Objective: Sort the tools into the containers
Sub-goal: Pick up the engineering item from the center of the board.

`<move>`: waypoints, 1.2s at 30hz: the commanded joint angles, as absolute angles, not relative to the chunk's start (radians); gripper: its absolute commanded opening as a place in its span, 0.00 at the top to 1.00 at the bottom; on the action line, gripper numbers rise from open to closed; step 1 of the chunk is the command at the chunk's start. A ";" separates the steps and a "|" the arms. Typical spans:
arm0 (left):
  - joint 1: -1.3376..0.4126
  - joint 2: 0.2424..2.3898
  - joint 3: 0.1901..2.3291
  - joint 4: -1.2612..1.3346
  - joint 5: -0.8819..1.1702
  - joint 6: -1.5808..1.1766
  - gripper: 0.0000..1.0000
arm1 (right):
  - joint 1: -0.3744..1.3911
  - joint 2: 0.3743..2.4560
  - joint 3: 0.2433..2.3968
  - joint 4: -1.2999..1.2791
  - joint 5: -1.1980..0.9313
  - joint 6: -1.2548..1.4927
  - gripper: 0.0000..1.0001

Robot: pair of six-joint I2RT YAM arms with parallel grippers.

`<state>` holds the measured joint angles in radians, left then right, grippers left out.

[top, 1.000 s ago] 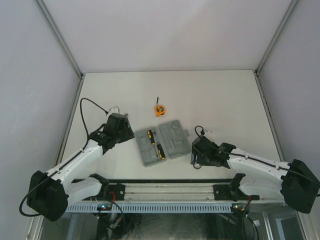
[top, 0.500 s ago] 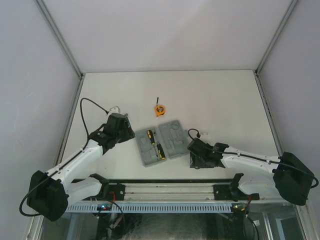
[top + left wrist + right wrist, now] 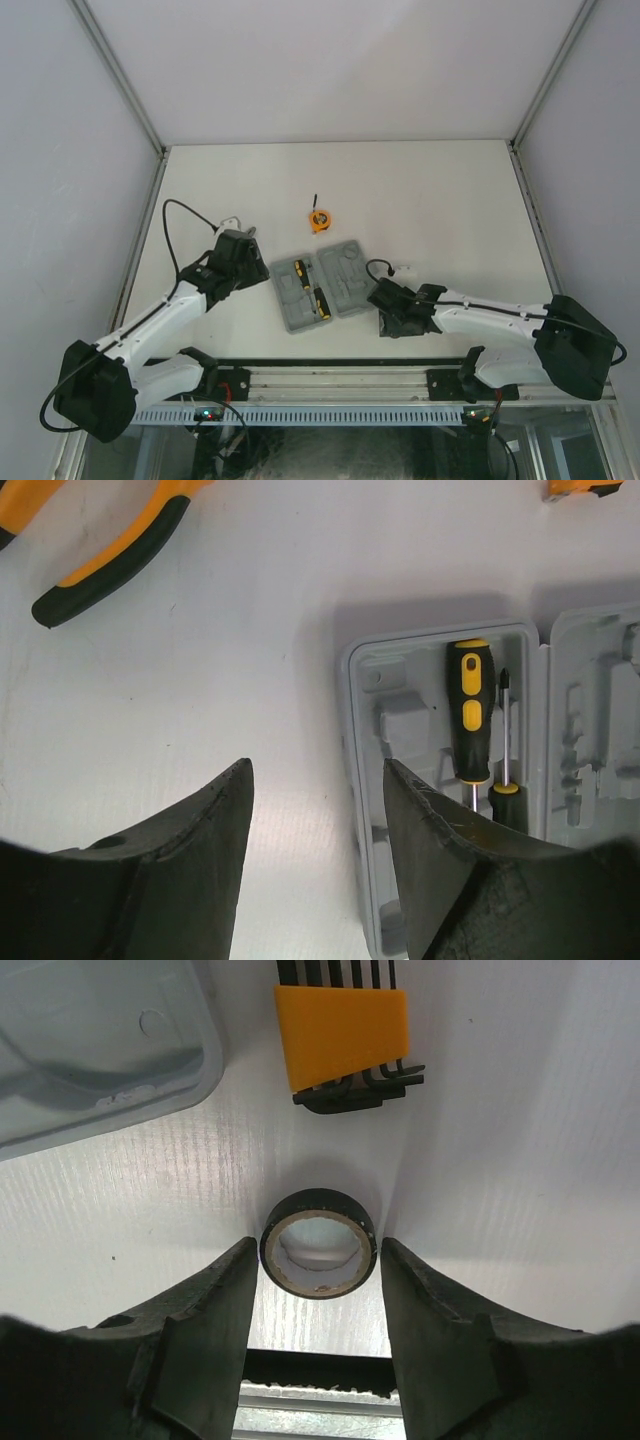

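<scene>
The grey tool case point(image 3: 345, 275) lies open in mid-table, with two black-and-yellow screwdrivers point(image 3: 470, 710) in its left half. My left gripper point(image 3: 318, 765) is open and empty, hovering over bare table at the case's left edge point(image 3: 350, 780). Orange-handled pliers point(image 3: 110, 550) lie beyond it. The round orange tape measure point(image 3: 318, 218) sits behind the case. My right gripper point(image 3: 318, 1245) is open and straddles the small dark ring point(image 3: 318, 1222), which lies flat on the table with slim gaps to both fingers. The hex key set in its orange holder lies just past the ring.
The case's rounded corner point(image 3: 100, 1050) is close to the right gripper's left side. The table's front rail point(image 3: 320, 1370) runs just in front of the ring. White walls enclose the table on three sides.
My right gripper has shifted left toward the case and its jaws have narrowed around the ring. The left arm has hardly moved.
</scene>
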<state>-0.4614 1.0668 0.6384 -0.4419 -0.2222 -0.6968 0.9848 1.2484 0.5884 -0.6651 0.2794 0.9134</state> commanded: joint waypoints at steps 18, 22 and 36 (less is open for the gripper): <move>-0.456 1.021 0.602 -0.411 -0.225 -0.698 0.41 | 0.975 1.110 0.680 -0.726 0.366 0.869 0.61; -0.456 0.986 0.590 -0.412 -0.240 -0.696 0.40 | 0.921 1.081 0.698 -0.687 0.328 0.817 0.61; -0.456 0.952 0.568 -0.426 -0.255 -0.681 0.40 | 0.833 1.197 0.871 -0.609 0.250 0.648 0.62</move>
